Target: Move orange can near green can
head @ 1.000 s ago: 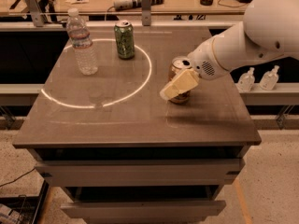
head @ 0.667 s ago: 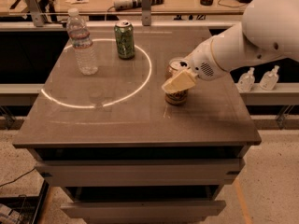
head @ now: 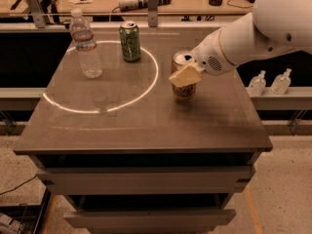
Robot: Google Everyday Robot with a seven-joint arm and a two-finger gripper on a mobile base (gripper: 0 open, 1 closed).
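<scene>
The orange can (head: 184, 92) is held upright just above the right half of the table, its silver top showing. My gripper (head: 183, 74) reaches in from the right and is shut on it; one cream finger (head: 185, 76) lies across the can's front, the other is hidden behind it. The green can (head: 130, 41) stands upright at the back middle of the table, well to the left of and behind the orange can. The two cans are apart.
A clear plastic water bottle (head: 86, 45) stands at the back left, left of the green can. A ring of light (head: 100, 111) lies on the table (head: 146, 130). Two small white bottles (head: 269, 82) sit on a ledge to the right. A cluttered bench runs behind.
My gripper and the orange can have shifted a little to the left together. The green can and the water bottle have not moved.
</scene>
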